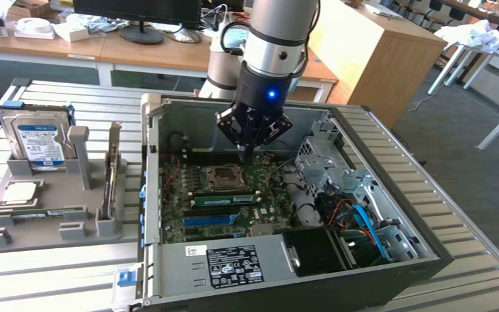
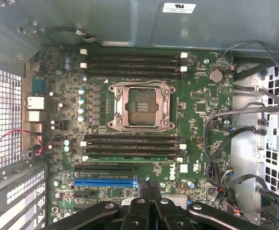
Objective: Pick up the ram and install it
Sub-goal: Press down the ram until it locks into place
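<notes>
Claw (image 1: 247, 155) pinched fully shut and holding nothing, as I read the exterior view. It hangs tip-down inside the open computer case (image 1: 423, 253), over the far edge of the empty processor socket (image 1: 224, 174). The ram (image 1: 223, 199) looks to me already seated in a memory slot. It is a thin green strip on the near side of the socket, just short of the blue slot (image 1: 210, 220). From the claw it lies toward the camera, across the socket, and its long axis runs from the exterior view's left to right. A grey holder (image 1: 50, 224) sits on the slatted worktop (image 1: 475, 214) to the exterior view's left, carrying the hard drive (image 1: 39, 140).

On the wrist view the claw (image 2: 149, 194) shows its dark fingers (image 2: 140, 211) pressed together, clear of the board. The ram (image 2: 132, 158) fills the slot closest to them, parallel to its empty neighbours, between the socket (image 2: 141, 106) and the blue slot (image 2: 106, 182).
</notes>
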Controlling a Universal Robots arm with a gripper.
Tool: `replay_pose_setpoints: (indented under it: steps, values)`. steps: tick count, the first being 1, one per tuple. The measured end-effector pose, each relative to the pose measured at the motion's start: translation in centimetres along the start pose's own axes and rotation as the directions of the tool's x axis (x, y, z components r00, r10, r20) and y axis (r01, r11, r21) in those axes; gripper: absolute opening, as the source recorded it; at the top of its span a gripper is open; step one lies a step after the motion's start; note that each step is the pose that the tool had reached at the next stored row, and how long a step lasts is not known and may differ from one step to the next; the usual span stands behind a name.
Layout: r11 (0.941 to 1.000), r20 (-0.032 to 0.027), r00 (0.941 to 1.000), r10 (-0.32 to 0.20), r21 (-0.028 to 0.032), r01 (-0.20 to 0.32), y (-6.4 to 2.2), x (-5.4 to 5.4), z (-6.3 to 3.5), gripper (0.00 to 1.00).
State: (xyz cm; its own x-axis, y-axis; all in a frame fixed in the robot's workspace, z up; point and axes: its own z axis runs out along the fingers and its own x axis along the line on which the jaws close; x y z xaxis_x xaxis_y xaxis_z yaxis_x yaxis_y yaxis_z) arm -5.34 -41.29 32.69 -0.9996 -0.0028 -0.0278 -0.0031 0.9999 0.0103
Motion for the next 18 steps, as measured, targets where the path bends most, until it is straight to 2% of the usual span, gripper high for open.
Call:
replay_pose_setpoints:
  steps: [6,13,18]
  values:
    - [1.0000,0.0027,1.0000,0.005,-0.0004,-0.005,0.22,0.00,0.01,0.10]
    - [1.0000,0.0027,0.9999,0.010,-0.0003,-0.010,0.26,0.00,0.01,0.10]
    - [0.9993,0.0021,0.9993,0.037,-0.0009,-0.037,0.26,0.01,0.01,0.10]
